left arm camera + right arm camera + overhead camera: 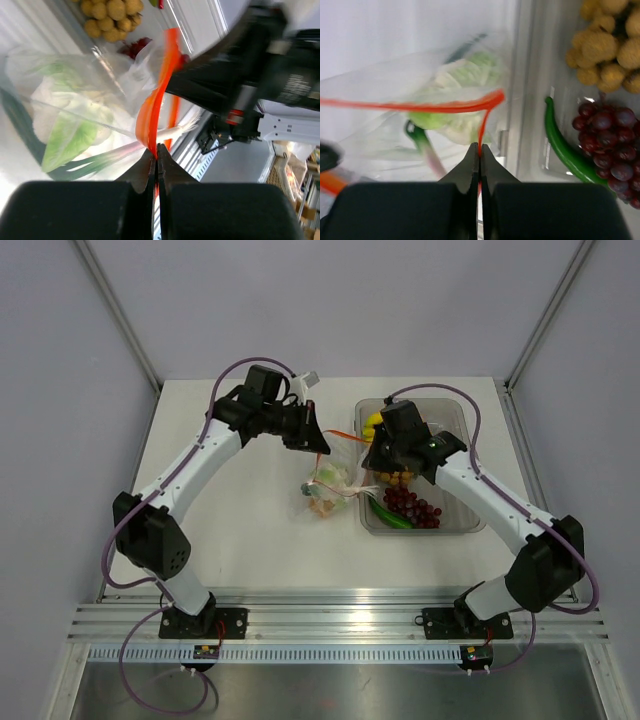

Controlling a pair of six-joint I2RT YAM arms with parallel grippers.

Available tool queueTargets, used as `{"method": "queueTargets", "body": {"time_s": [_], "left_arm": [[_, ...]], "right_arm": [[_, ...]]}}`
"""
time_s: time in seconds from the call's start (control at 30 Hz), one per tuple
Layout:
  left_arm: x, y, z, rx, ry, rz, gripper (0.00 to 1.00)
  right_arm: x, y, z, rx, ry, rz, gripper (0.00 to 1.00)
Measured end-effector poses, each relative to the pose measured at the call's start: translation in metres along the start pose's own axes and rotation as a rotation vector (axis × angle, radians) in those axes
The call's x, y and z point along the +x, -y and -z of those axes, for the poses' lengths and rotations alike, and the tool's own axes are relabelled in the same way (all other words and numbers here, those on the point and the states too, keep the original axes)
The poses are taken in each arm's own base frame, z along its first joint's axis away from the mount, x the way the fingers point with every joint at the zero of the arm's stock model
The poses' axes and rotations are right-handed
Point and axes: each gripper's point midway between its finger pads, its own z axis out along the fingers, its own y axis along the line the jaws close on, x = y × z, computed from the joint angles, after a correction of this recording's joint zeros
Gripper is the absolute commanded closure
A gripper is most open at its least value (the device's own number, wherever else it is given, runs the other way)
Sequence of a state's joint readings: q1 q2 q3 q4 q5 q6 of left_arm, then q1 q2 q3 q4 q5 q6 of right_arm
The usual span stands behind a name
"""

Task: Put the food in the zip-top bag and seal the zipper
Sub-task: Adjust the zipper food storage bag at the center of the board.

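The left jaws are shut tight on one end of the zipper [150,117]; the zip-top bag [325,490] is on the counter [240,540] between the arms, with some green and white food inside; the right jaws pinch the zipper's other end, shut too; the tub [462,420] beside it holds grapes [412,506], a brown ball cluster [400,478] and more, so I think about half the food is left to pack, then the sealing.
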State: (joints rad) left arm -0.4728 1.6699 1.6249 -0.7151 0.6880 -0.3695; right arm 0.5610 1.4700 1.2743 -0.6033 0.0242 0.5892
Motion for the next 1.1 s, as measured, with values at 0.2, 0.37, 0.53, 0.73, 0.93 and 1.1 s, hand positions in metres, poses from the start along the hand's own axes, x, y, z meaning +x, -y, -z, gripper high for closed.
{"method": "queueTargets", "body": {"time_s": [0.2, 0.37, 0.53, 0.73, 0.93, 1.1], "left_arm": [[-0.022, -0.04, 0.032, -0.14, 0.103, 0.064, 1.0], [-0.03, -0.059, 0.052, -0.224, 0.157, 0.121, 1.0], [-0.027, -0.054, 0.049, -0.242, 0.149, 0.13, 1.0], [-0.043, -0.04, 0.066, -0.264, 0.207, 0.111, 1.0], [-0.05, -0.019, 0.083, -0.242, 0.279, 0.074, 1.0], [-0.019, -0.04, 0.046, -0.269, 0.172, 0.12, 1.0]], "right_arm": [[-0.049, -0.049, 0.043, -0.164, 0.107, 0.049, 1.0], [-0.044, -0.05, 0.044, -0.18, 0.087, 0.086, 1.0], [-0.028, -0.045, 0.013, -0.154, -0.006, 0.111, 1.0], [-0.049, -0.068, 0.011, -0.201, 0.004, 0.144, 1.0], [-0.069, -0.091, 0.005, -0.272, 0.044, 0.165, 1.0], [-0.039, -0.069, -0.051, -0.191, -0.071, 0.156, 0.99]]}}
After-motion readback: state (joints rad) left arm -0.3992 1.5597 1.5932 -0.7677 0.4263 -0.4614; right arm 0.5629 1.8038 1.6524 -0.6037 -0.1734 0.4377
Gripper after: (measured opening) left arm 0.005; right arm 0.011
